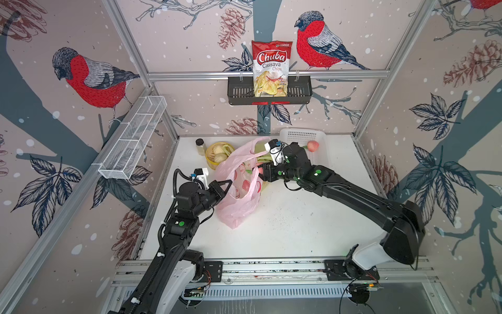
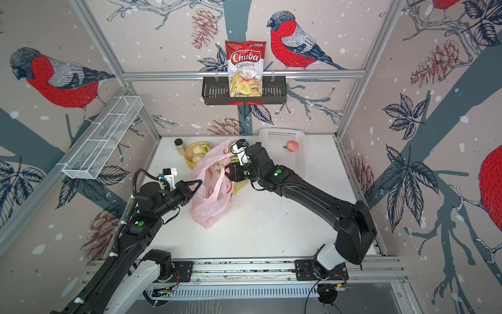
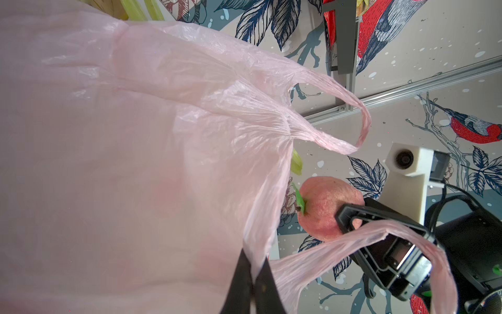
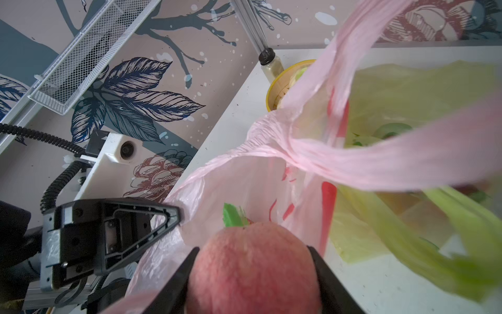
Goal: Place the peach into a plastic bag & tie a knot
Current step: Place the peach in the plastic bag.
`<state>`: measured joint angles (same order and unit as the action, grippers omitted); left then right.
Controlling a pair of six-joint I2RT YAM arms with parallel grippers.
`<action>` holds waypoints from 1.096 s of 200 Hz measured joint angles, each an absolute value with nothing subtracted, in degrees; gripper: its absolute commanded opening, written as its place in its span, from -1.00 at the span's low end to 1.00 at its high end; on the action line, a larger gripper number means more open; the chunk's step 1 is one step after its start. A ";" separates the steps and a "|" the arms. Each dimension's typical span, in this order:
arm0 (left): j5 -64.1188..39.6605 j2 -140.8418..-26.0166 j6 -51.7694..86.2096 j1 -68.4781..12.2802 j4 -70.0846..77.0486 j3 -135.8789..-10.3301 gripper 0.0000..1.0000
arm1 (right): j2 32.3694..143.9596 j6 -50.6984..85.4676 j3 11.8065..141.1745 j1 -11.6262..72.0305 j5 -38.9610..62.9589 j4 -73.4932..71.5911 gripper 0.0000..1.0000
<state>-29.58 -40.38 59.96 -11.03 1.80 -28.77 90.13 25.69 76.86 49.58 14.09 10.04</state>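
**Peach [image 4: 252,269], round, pink-red, green-leafed: held at the bag mouth**

In both top views, the right gripper [image 1: 259,171] carries the fruit at the upper rim of the pink translucent plastic bag [image 1: 236,202]. The left gripper [image 1: 230,181] is clamped on the opposite rim.

In the left wrist view, the left fingers [image 3: 241,282] pinch bag film. The peach sits outside the bag wall, between two loop handles.

In the right wrist view, both right jaws grasp the peach. The open mouth lies directly ahead of the fingertips, so the coming move is probably a release into the bag.
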 measured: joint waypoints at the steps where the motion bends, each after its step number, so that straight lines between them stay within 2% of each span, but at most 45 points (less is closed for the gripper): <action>1: -29.61 -40.38 60.01 -11.03 1.80 -28.75 -1.00 | 90.30 25.69 76.99 49.63 14.17 10.07 0.08; 14: -29.61 -40.14 60.05 -11.03 1.78 -28.40 -1.00 | 93.54 25.65 79.15 50.41 15.20 10.31 0.22; 43: -29.58 -39.92 60.25 -11.03 1.83 -27.77 -1.00 | 99.18 25.56 82.96 52.51 16.71 12.14 0.73; 69: -29.58 -39.90 60.64 -11.03 1.83 -27.53 -1.00 | 100.44 25.45 83.66 53.17 17.06 14.13 0.90; 101: -29.56 -39.94 60.71 -11.03 1.85 -27.46 -1.00 | 97.73 24.91 82.28 52.45 16.01 15.51 0.80; 136: -29.30 -40.88 61.06 -11.03 2.07 -27.46 -1.00 | 85.27 23.38 74.30 49.19 8.60 16.12 0.60; 158: -29.32 -42.28 61.06 -11.03 2.70 -27.46 -1.00 | 74.74 22.39 65.39 44.49 4.01 15.05 0.49; 176: -29.65 -43.68 61.04 -11.03 3.84 -27.57 -1.00 | 68.05 22.46 59.13 37.19 0.51 13.56 0.49; 196: -30.11 -44.71 61.01 -11.14 4.97 -27.68 -1.00 | 68.62 22.92 57.98 29.39 -3.77 12.27 0.50; 219: -29.98 -45.45 60.90 -11.11 5.61 -27.73 -1.00 | 77.34 24.14 61.32 21.63 -6.52 10.41 0.60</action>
<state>-29.98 -45.45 60.90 -11.11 5.61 -27.73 77.34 24.14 61.32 21.63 -6.52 10.41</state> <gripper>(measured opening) 0.067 0.786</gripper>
